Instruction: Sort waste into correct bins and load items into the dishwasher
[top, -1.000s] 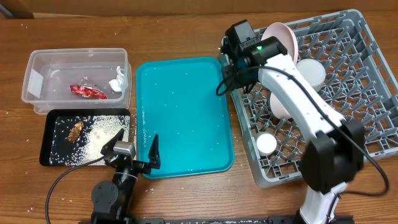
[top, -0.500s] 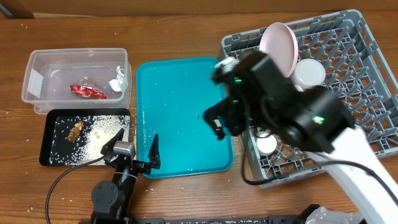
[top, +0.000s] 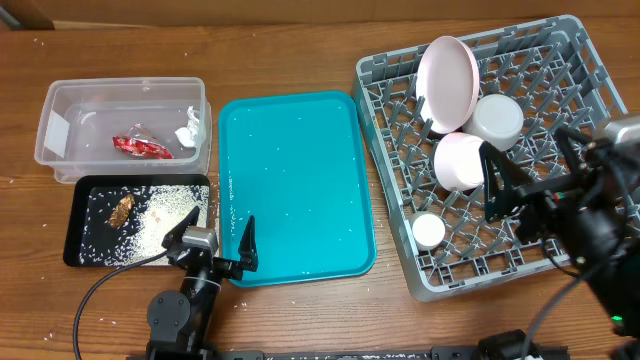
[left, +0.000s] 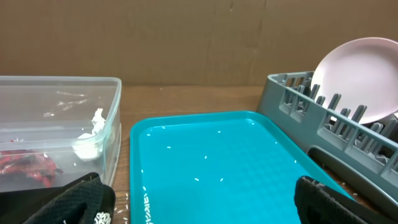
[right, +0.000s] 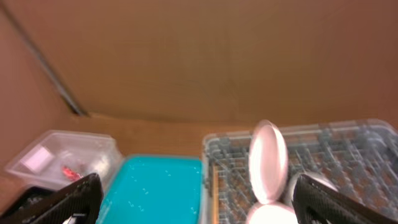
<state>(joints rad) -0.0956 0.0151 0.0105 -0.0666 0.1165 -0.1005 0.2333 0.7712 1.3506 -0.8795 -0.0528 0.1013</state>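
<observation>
The grey dish rack (top: 590, 90) holds the large pink plate (top: 447, 68) on edge, the grey bowl (top: 497, 120), the smaller pink dish (top: 460, 162) and the white cup (top: 429, 231). The clear tub (top: 60, 100) holds the red wrapper (top: 140, 147) and the white paper wad (top: 188, 130). The black tray (top: 80, 250) holds brown scraps (top: 121, 208) and rice grains (top: 172, 215). My left gripper (top: 212, 243) is open and empty at the teal tray's front left edge. My right gripper (top: 528, 178) is open and empty, raised over the rack's front right. No chopsticks show.
The flat teal tray (top: 295, 185) lies between the bins and the rack, with a few stray rice grains on it. A brown cardboard wall (left: 199, 37) stands behind the table. In the right wrist view the plate (right: 267, 162) is straight ahead.
My right arm has swung from the rack's back left corner, across the teal tray's right side, to above the rack's front right. The left arm has not moved.
</observation>
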